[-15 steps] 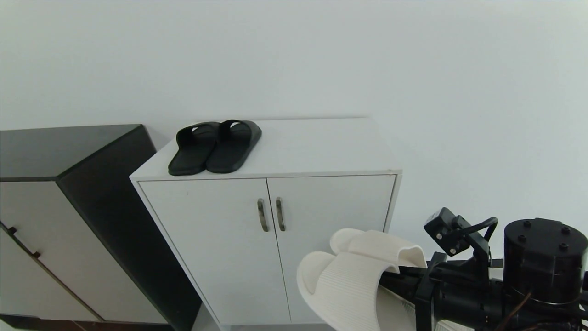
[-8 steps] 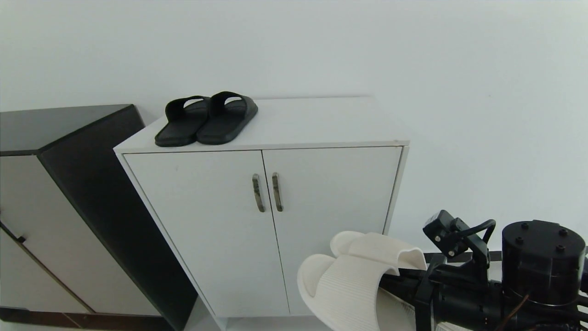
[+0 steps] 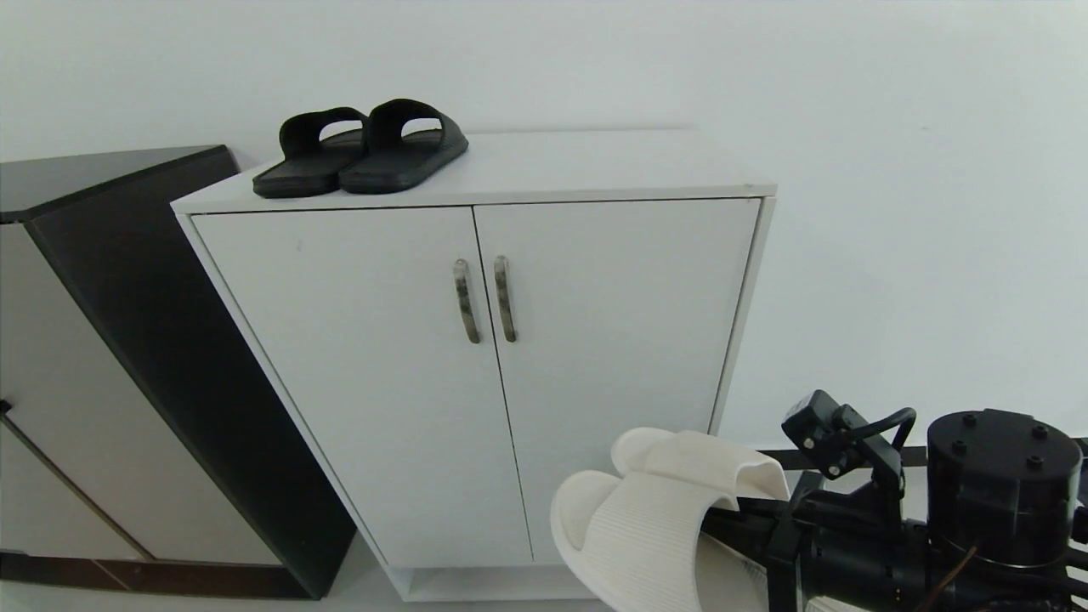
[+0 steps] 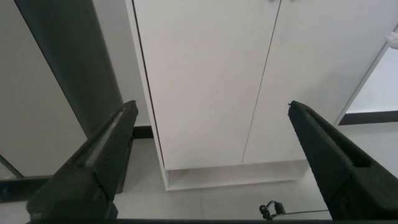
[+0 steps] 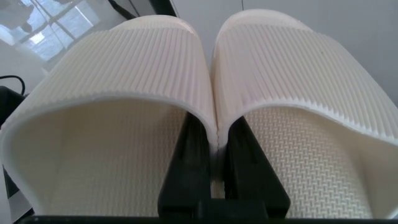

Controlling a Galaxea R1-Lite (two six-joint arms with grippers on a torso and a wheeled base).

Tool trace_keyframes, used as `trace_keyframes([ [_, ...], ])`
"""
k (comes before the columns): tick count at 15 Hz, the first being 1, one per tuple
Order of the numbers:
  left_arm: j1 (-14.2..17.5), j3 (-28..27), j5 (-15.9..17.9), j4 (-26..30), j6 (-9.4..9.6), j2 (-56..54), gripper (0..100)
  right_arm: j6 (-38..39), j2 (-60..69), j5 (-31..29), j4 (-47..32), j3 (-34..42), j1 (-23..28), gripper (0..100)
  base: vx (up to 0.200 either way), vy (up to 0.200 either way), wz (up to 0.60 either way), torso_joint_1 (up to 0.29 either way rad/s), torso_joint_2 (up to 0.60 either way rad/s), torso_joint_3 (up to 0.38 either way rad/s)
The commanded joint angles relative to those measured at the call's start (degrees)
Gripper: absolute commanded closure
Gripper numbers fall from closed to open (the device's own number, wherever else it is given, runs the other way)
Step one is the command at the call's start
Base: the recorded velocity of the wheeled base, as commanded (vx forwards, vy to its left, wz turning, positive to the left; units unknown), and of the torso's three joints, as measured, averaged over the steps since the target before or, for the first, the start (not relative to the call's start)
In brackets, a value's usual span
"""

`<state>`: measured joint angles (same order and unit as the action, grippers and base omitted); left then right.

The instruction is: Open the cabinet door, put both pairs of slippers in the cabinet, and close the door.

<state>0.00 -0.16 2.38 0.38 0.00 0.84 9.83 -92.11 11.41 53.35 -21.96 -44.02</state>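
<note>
The white cabinet [image 3: 612,323] stands against the wall with both doors shut; two metal handles [image 3: 484,300] meet at its middle. A black pair of slippers [image 3: 361,151] lies on its top at the left. My right gripper [image 3: 731,514] is low in front of the right door, shut on a cream pair of slippers [image 3: 654,510]; in the right wrist view its fingers [image 5: 186,162] clamp the two inner edges of the cream slippers [image 5: 286,81] together. My left gripper [image 4: 211,155] is open and holds nothing, facing the foot of the cabinet [image 4: 205,87].
A dark-sided cabinet [image 3: 144,340] with pale fronts stands close on the white cabinet's left, seen in the left wrist view as the dark cabinet [image 4: 68,62]. A plain wall [image 3: 892,212] runs behind and to the right. Pale floor [image 4: 217,199] lies under the left gripper.
The head camera has moved: the cabinet and black slippers sit higher in the picture and the doors show higher up. The right gripper still holds the cream slippers in the same place.
</note>
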Motion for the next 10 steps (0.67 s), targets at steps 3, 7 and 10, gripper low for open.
trace_keyframes([
  [3,-0.3,-0.2,-0.2,-0.2,0.00,2.9,0,0.0,-0.2,0.0,1.4,0.9,0.0,100,0.000,0.000,0.00,-0.225,0.40,0.194],
  [7,-0.4,-12.9,2.1,-0.4,-6.24,11.5,0,-0.9,-0.2,0.0,1.5,1.0,0.0,100,0.000,0.000,0.00,-0.182,0.37,0.163],
  [10,-0.6,-19.9,16.0,-0.6,-6.68,22.3,0,-1.9,-0.4,0.0,1.5,1.4,0.0,100,0.000,0.000,0.00,-0.030,0.11,0.051],
])
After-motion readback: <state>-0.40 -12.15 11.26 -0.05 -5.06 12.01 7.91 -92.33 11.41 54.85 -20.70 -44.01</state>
